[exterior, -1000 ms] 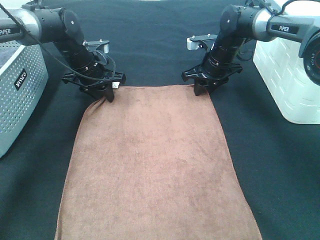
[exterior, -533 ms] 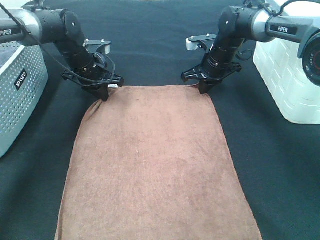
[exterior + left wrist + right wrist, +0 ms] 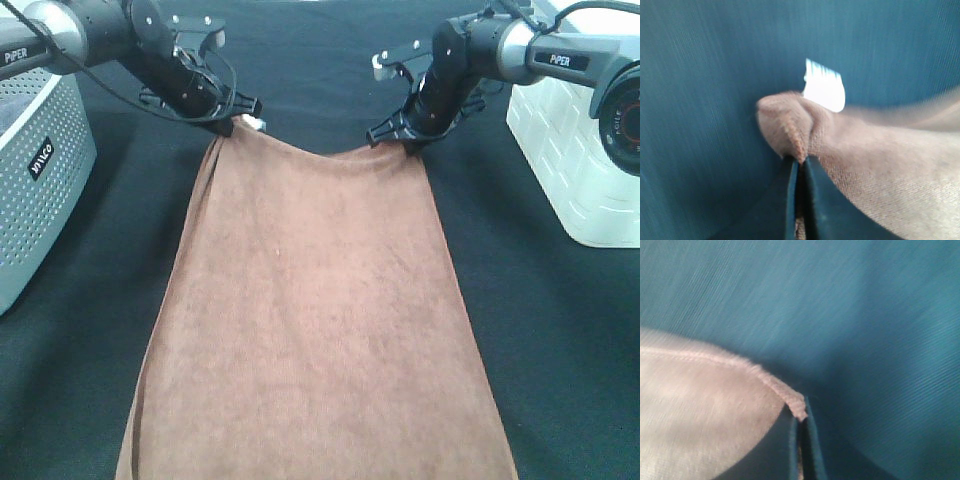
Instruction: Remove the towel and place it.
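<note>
Exterior high: towel [image 3: 315, 320] lies along black cloth [image 3: 560, 330], far edge raised off cloth, sagging between corners. Your left gripper [image 3: 235, 122] clamps tagged corner, right gripper [image 3: 408, 143] other far corner.
Left wrist: jaws pinched on bunched plush by white tag [image 3: 825, 92].
Right wrist: jaws closed on hem [image 3: 765, 379] tip, thin bite.
Expect soft, light, limp fabric; grip hemmed corners deeper.

Towel: large brown plush microfibre towel [image 3: 315, 320]; plain warm brown, no print; hem stitching a paler pinkish brown
Tag: small white fabric tag [image 3: 825, 92]; plain white
Tabletop: black cloth-covered tabletop [image 3: 560, 350]; unpatterned; reads teal-blue with a fine weave in both wrist views
Basket: grey perforated plastic basket [image 3: 40, 170]; even rows of small dots; black label, white letters
Bin: white plastic bin [image 3: 590, 170]; brick-like relief
Grippers: left gripper [image 3: 238, 122] and right gripper [image 3: 408, 148]; both black
</note>
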